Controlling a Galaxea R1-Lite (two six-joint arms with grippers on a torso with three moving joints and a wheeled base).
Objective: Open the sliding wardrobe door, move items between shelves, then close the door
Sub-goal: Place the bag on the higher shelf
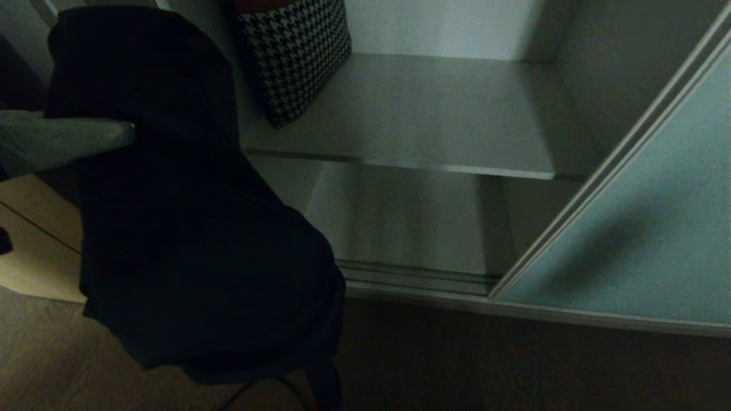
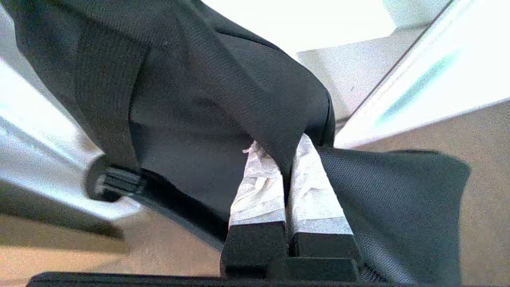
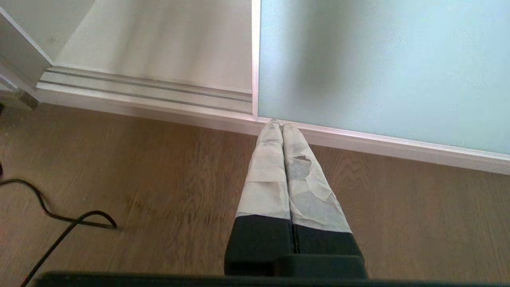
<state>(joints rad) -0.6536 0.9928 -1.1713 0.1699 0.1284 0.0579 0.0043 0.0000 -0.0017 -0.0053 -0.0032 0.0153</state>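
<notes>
Carrying the black bag [image 1: 188, 228] at frame left, my left gripper [image 2: 289, 159] pinches its fabric; door [image 1: 628, 228] open. Next I'd swing it onto a shelf [image 1: 422, 114]. Right gripper [image 3: 282, 127] parked closed, empty.

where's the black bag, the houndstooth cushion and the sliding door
black bag [image 1: 188, 245]: head view, middle of the hanging fabric
houndstooth cushion [image 1: 297, 57]: head view, patterned front face
sliding door [image 1: 639, 228]: head view, frosted panel
</notes>
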